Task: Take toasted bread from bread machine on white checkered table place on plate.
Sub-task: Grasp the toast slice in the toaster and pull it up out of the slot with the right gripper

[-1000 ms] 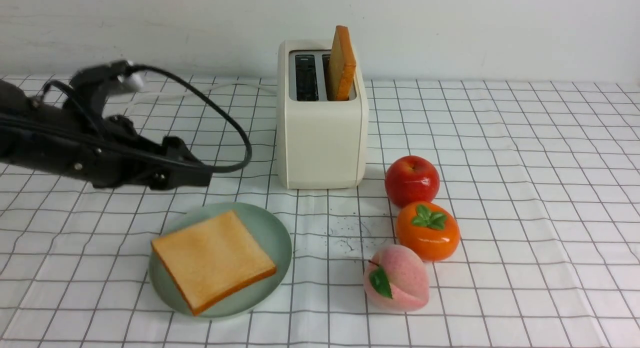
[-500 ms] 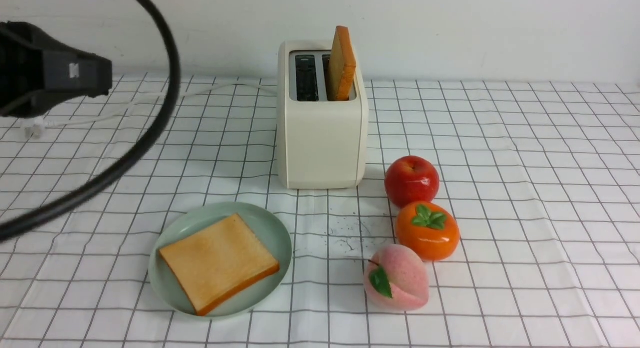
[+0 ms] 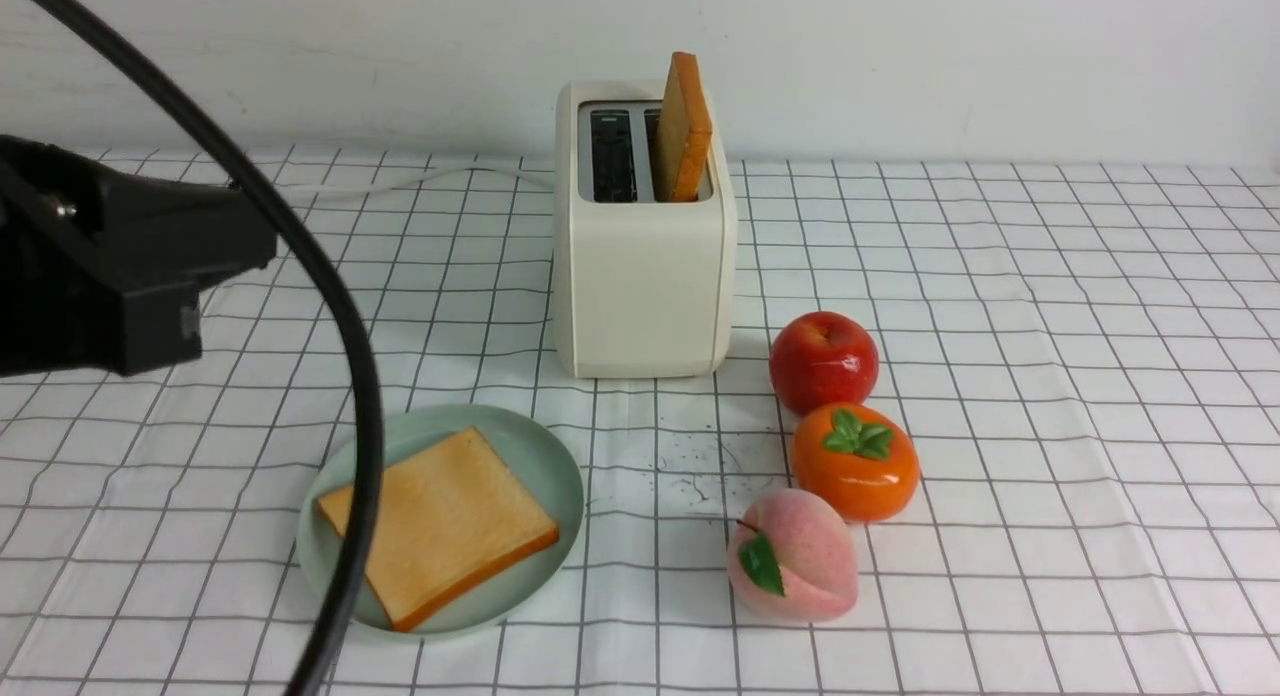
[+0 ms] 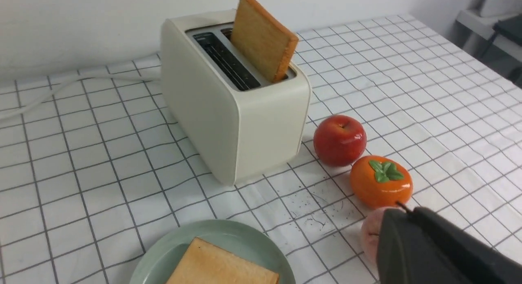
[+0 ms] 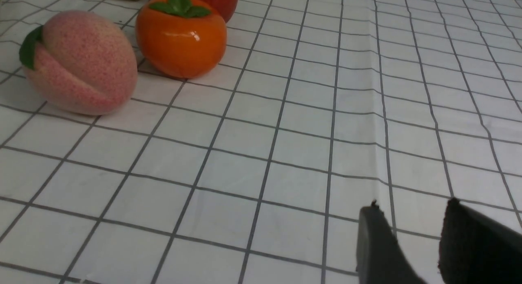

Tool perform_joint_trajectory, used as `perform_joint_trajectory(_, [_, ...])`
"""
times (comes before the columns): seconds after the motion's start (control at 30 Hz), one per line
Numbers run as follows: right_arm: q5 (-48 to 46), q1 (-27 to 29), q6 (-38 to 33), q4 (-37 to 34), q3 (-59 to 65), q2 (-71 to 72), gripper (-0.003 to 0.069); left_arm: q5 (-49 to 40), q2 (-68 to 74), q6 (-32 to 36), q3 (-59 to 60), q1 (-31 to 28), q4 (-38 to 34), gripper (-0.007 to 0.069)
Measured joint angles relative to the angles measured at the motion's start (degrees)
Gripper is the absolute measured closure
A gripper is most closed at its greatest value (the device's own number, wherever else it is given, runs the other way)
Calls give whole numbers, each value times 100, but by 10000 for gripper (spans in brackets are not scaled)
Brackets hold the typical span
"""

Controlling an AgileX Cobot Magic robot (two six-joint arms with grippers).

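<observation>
The cream-white bread machine stands at the back middle of the white checkered table. One slice of toasted bread stands upright in its right slot; the left slot is empty. A second slice lies flat on the mint-green plate in front of the toaster. My left arm hangs at the far left, away from the plate. In the left wrist view the left gripper looks shut and empty, with the toaster, standing slice and plate ahead. My right gripper is open and empty over bare cloth.
A red apple, an orange persimmon and a pink peach sit in a row right of the toaster. My arm's black cable arcs across the plate's left side. The toaster's white cord runs left along the wall.
My left arm has drawn back from the plate toward the left edge and closer to the camera. Its cable has swung across the view. The slice on the plate has settled.
</observation>
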State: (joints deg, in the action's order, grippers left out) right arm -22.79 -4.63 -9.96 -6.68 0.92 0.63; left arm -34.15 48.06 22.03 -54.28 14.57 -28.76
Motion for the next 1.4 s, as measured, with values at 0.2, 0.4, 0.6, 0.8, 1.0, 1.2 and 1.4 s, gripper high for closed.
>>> perform_joint_trajectory(0.2, [370,0,487,-829,51,0,419,-18,0,-764,0,53,528,638])
perform_joint_trajectory(0.4, [1733,0,1632,-3280,59,0,419,-47,0,-853,0,53,661,638])
perform_joint_trajectory(0.6, [1223,-39,1548,-4090,-543,-280,468,-47,5,-853,0,53,687,638])
perform_joint_trajectory(0.8, [-1928,-86,291,-3087,-3275,-3096,568,-31,75,-860,0,53,686,638])
perform_joint_trajectory(1.0, [-3472,-86,100,-2308,-5406,-5609,610,-52,118,-866,0,53,691,638])
perform_joint_trajectory(1.2, [-3503,-682,59,-2124,-7473,-7774,635,-201,118,-866,1,53,708,638])
perform_joint_trajectory(1.4, [-3188,-1431,179,-1710,-9099,-9090,608,-220,118,-866,6,53,703,638])
